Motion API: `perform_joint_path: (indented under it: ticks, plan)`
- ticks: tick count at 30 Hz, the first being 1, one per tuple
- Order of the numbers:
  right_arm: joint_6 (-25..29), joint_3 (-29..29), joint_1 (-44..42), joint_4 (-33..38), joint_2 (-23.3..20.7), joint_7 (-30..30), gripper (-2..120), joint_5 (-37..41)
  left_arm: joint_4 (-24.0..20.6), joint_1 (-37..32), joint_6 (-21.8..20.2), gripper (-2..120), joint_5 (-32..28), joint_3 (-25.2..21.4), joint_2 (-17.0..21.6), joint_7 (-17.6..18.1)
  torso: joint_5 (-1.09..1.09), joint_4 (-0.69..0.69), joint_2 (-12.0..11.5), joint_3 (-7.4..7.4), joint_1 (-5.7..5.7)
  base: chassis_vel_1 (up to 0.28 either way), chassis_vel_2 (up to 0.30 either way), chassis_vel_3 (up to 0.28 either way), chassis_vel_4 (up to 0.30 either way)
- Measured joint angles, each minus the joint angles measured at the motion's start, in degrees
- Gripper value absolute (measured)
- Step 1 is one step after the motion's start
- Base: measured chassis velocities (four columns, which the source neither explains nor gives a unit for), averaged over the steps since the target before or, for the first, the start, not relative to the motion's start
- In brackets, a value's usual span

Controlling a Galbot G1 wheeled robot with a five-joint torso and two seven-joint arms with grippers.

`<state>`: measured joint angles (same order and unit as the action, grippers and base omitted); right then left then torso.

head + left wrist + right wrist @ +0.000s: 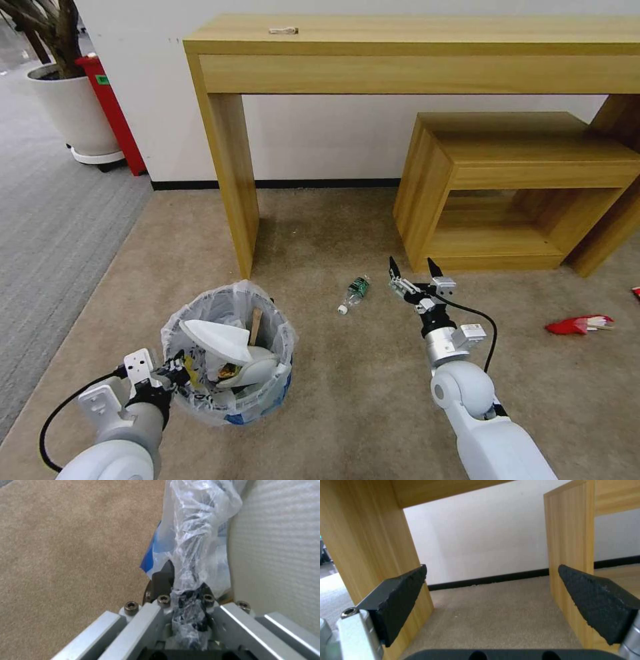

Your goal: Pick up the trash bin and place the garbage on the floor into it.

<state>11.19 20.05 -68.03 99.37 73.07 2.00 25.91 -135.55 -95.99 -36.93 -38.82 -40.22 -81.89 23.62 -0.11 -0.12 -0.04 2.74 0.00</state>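
The trash bin (230, 390), lined with a crinkled clear bag, is at the lower left on the beige floor (360, 387). It holds white slippers (223, 340) and a wooden stick (255, 325). My left gripper (175, 369) is shut on the bin's near rim; the left wrist view shows the left gripper (188, 597) pinching the bag (200, 530). A green-label bottle (353, 293) lies on the carpet right of the bin. Just right of it hovers my right gripper (413, 270), open and empty, with its fingers (403, 597) wide apart. A red-white crushed cup (579, 325) lies far right.
A tall wooden table (413, 47) stands against the wall, its leg (233, 187) just behind the bin. A low wooden stool (520, 187) sits behind the right gripper. A plant pot (73, 113) and grey ribbed carpet (47, 220) are at the left. Another red scrap (635, 291) is at the right edge.
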Motion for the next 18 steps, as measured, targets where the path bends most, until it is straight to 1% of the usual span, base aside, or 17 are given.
perform_joint_path:
  ticks: [3, 6, 14, 15, 18]
  plan:
    - [0.04, -0.27, 0.02, -0.15, 0.33, -0.04, 100, -0.24, 0.0, -0.16, 0.02, 1, -0.01, -0.05, 0.12, -0.1, -0.01, 0.0, 0.0, 0.0, 0.0, -0.035, 0.035, 0.034, -0.027]
    - [0.19, -0.46, 0.06, -0.37, 0.54, -0.06, 100, -0.51, 0.0, -0.17, 0.03, 1, 0.0, 0.08, 0.13, -0.12, 0.0, 0.01, 0.0, -0.01, 0.0, -0.107, 0.102, 0.097, -0.11]
    - [1.28, -1.13, 0.37, -1.51, 0.86, -0.08, 100, -1.15, 0.01, -0.54, 0.05, 1, 0.2, 0.19, 0.39, -0.17, -0.02, 0.0, 0.0, 0.02, 0.01, -0.179, 0.185, 0.187, -0.183]
    - [1.3, -1.34, 0.48, -1.68, 0.94, -0.08, 100, -1.24, 0.01, -0.59, 0.05, 1, 0.2, 0.15, 0.44, -0.16, 0.01, 0.01, 0.0, 0.03, 0.01, -0.16, 0.125, 0.149, -0.148]
    - [1.22, -1.8, 0.81, -2.06, 1.11, 0.13, 100, -1.78, -0.06, -0.72, 0.09, 1, 0.24, 0.1, 0.47, -0.16, -0.02, 0.01, 0.0, 0.02, 0.01, -0.059, 0.069, 0.072, -0.077]
